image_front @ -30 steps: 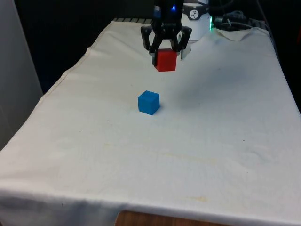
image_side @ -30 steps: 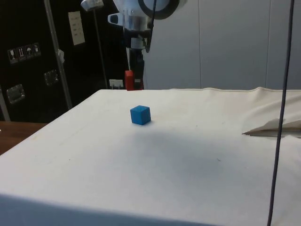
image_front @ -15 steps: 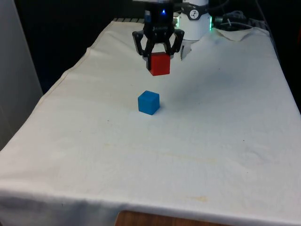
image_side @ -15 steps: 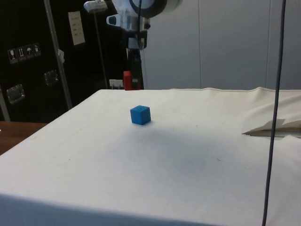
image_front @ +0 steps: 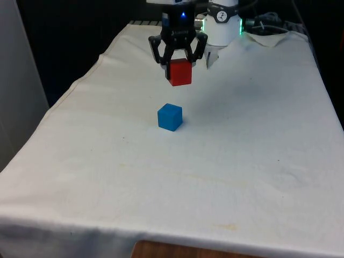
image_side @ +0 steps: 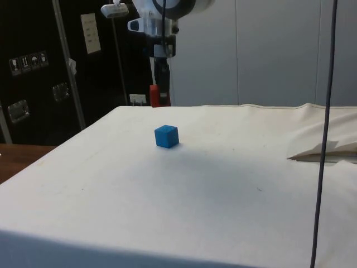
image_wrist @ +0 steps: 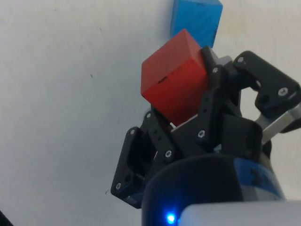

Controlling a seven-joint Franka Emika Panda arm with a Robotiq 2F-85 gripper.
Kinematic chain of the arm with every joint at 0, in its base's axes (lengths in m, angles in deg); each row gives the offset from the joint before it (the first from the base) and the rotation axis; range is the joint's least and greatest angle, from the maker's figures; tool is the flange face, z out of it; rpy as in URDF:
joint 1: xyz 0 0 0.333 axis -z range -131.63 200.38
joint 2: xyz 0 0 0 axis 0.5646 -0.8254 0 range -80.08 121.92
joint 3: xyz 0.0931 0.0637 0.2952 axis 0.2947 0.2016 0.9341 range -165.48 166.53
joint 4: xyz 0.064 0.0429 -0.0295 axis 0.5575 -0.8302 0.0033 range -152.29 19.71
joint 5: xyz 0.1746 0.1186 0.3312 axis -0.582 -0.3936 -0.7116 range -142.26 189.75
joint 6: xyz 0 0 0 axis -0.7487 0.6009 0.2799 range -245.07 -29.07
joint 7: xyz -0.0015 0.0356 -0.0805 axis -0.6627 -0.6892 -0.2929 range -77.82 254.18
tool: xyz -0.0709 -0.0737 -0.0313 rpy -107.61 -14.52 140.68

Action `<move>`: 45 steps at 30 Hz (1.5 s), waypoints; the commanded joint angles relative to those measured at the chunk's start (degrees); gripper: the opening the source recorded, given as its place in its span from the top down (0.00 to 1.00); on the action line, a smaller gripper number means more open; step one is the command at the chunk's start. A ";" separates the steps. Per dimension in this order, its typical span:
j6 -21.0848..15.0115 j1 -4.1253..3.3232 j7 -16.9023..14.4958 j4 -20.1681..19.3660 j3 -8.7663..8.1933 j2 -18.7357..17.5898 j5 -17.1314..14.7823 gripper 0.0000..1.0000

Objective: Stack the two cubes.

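— We see a red cube (image_front: 180, 73), with a small dark mark on one edge, and the hand (image_front: 179, 63) around it is black.

— We agree; the other cube (image_front: 170, 117) is solid blue, and the cloth (image_front: 226, 161) over the worktop is white with faint yellowish stains.

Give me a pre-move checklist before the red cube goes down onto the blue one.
1. End effector shut on red cube: ok.
2. Red cube lifted off the white cloth: ok.
3. Blue cube resting flat on the cloth, top free: ok.
4. Red cube directly above the blue cube: not ok; it hangs a little to the right in the front view.
5. Red cube's faces squared with the blue cube's: cannot tell.
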State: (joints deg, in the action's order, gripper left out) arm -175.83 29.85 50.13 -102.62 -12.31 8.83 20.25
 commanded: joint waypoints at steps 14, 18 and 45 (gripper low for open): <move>3.04 0.23 -0.57 2.81 -0.46 -2.46 -0.40 1.00; 2.69 0.29 -0.74 3.04 -0.57 -3.04 -0.63 1.00; 2.06 0.46 -0.74 4.81 -1.43 -6.42 -0.69 1.00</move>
State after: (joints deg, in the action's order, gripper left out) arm -173.71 30.02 49.91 -98.10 -13.91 2.76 20.08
